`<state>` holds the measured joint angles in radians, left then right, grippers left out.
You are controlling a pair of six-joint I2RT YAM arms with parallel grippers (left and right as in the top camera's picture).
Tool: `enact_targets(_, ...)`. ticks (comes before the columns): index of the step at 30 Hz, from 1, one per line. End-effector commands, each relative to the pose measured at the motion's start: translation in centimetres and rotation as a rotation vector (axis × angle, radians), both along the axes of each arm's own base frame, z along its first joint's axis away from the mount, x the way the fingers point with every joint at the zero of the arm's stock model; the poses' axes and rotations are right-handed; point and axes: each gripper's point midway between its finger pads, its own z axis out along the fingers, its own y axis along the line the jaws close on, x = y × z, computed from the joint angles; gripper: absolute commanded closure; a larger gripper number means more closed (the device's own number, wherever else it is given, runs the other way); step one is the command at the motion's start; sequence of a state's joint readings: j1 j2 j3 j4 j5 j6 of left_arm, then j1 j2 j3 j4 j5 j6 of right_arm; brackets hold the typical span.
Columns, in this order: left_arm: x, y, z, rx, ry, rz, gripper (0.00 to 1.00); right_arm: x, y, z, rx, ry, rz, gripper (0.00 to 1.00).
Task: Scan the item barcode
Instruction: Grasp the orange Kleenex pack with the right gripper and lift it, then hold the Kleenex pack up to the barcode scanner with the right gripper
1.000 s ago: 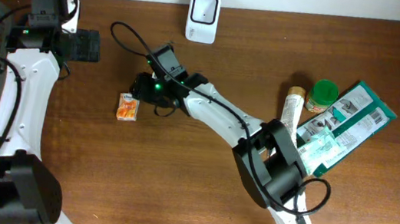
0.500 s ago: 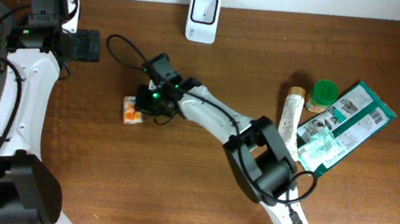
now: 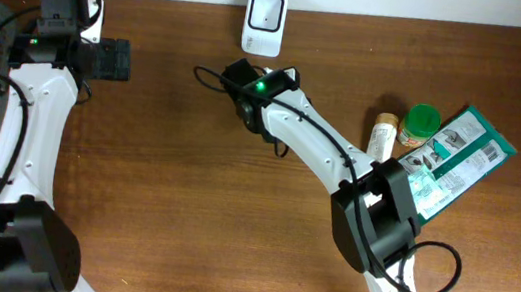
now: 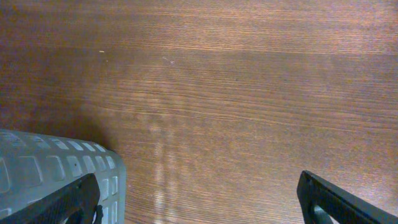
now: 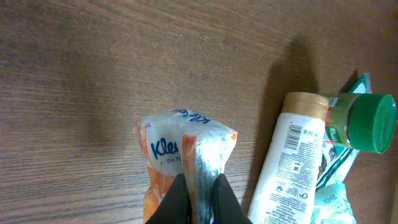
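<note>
The item is an orange and white tissue pack (image 5: 168, 146) with blue lettering. My right gripper (image 5: 200, 186) is shut on its crimped plastic seam and holds it above the wood table. In the overhead view the right gripper (image 3: 249, 104) hangs just in front of the white scanner (image 3: 264, 22) at the table's back edge, and the pack is hidden beneath the wrist. No barcode shows on the pack. My left gripper (image 3: 116, 59) stands wide open at the far left with nothing between its fingers (image 4: 56, 202).
A cream tube (image 3: 380, 137), a green-capped jar (image 3: 420, 122) and teal packets (image 3: 461, 152) lie at the right; the tube (image 5: 292, 162) and jar (image 5: 364, 121) show beside the pack. A grey basket (image 4: 37, 162) sits by the left gripper.
The right gripper closed on the tissue pack where it lay left of centre, lifted it, and swung right and back toward the scanner. The left arm has not moved.
</note>
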<state>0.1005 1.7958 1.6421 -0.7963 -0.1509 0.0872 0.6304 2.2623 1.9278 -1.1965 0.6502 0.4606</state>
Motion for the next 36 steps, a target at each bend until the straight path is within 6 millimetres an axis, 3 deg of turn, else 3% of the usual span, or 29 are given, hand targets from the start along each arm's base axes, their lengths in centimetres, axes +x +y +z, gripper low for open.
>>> enact_targets(1,0.3,0.3,0.2,0.013,-0.003,-0.003,0.01,-1.0,1.6,-1.7,0.108,0.089,0.013,0.96)
enact_targets(3,0.3,0.3,0.2,0.013,-0.003,-0.003,0.01,-2.2,5.0,-3.2,0.351,0.266,0.124,0.96)
enact_targets(4,0.3,0.3,0.2,0.013,-0.003,-0.003,0.01,-3.0,7.3,-2.6,0.592,0.389,0.215,0.96)
enact_targets(6,0.3,0.3,0.2,0.013,-0.003,-0.003,0.01,-3.7,9.5,0.2,0.915,0.498,0.370,0.96)
enact_targets(8,0.3,0.3,0.2,0.013,-0.003,-0.003,0.01,-4.6,9.0,6.0,1.347,0.554,0.564,0.96)
enact_targets(10,0.3,0.3,0.2,0.013,-0.003,-0.003,0.01,-4.7,6.6,8.9,1.541,0.544,0.585,0.96)
enact_targets(15,0.3,0.3,0.2,0.013,-0.003,-0.003,0.01,-3.8,5.2,16.1,2.006,0.491,0.463,0.96)
enact_targets(19,0.3,0.3,0.2,0.013,-0.003,-0.003,0.01,-3.2,3.9,16.3,2.040,0.572,0.244,0.96)
enact_targets(24,0.3,0.3,0.2,0.013,-0.003,-0.003,0.01,-3.8,3.8,16.9,2.045,0.599,0.195,0.96)
enact_targets(32,0.3,0.3,0.2,0.013,-0.003,-0.003,0.01,-7.6,3.3,24.8,2.017,0.472,0.406,0.96)
enact_targets(34,0.3,0.3,0.2,0.013,-0.003,-0.003,0.01,-7.9,3.3,25.2,2.005,0.441,0.460,0.96)
enact_targets(36,0.3,0.3,0.2,0.013,-0.003,-0.003,0.01,-7.8,3.4,24.0,1.929,0.432,0.485,0.96)
